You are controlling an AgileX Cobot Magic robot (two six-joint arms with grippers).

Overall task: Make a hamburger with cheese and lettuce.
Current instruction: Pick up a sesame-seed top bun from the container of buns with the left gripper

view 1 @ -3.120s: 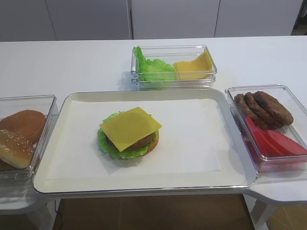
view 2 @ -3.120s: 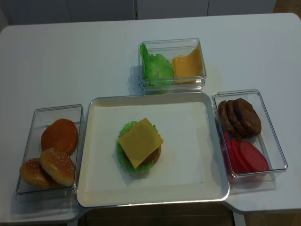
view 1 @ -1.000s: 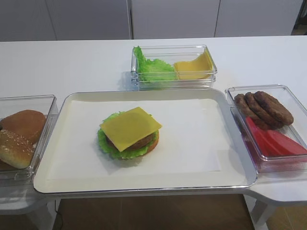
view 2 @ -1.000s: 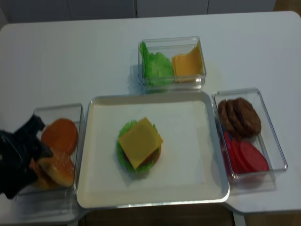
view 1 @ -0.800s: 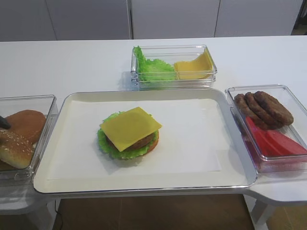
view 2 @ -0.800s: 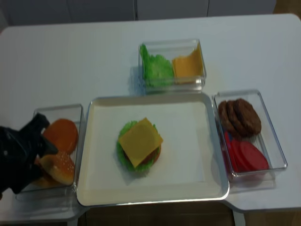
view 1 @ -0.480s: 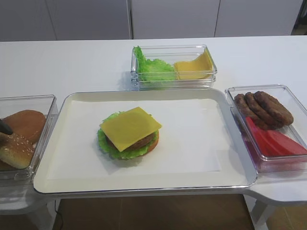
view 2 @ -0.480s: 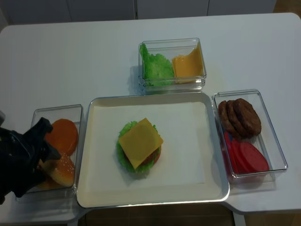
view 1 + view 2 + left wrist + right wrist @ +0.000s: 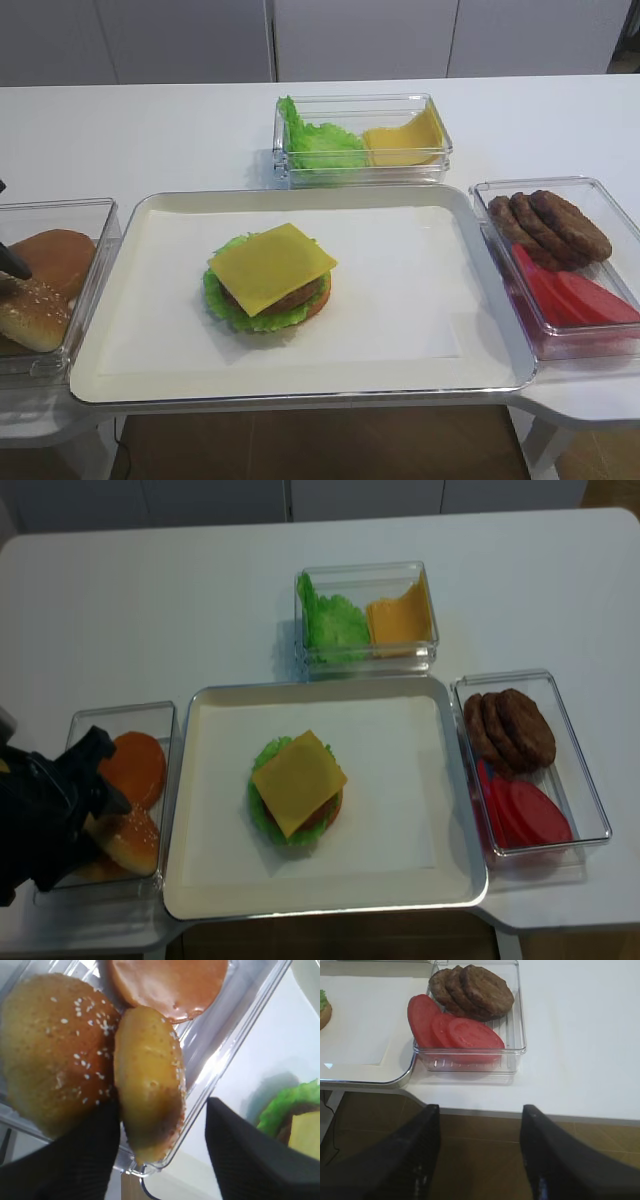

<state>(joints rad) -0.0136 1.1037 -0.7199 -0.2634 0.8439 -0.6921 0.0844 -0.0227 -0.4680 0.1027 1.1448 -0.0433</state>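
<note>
I read the hamburger (image 9: 268,279) as nearly built: it sits left of centre on the tray (image 9: 480,375), bun base at the bottom, the lettuce (image 9: 228,305) frilling out around the patty, and the cheese (image 9: 272,264) lying flat on top with its corners jutting. What I still lack is the seeded top.

That is where my left claw (image 9: 162,1147) is, at the bun bin (image 9: 160,715) on the left edge of the overhead frame. Its jaws stand wide and straddle a sesame bun top (image 9: 150,1080) tipped on its edge; I judge nothing is gripped yet. A second seeded top (image 9: 55,1050) and a plain bun half (image 9: 170,982) lie beside it.

My right claw (image 9: 480,1155) hangs spread and empty off the surface edge, near the bin of patties (image 9: 472,987) and tomato slices (image 9: 452,1027).
</note>
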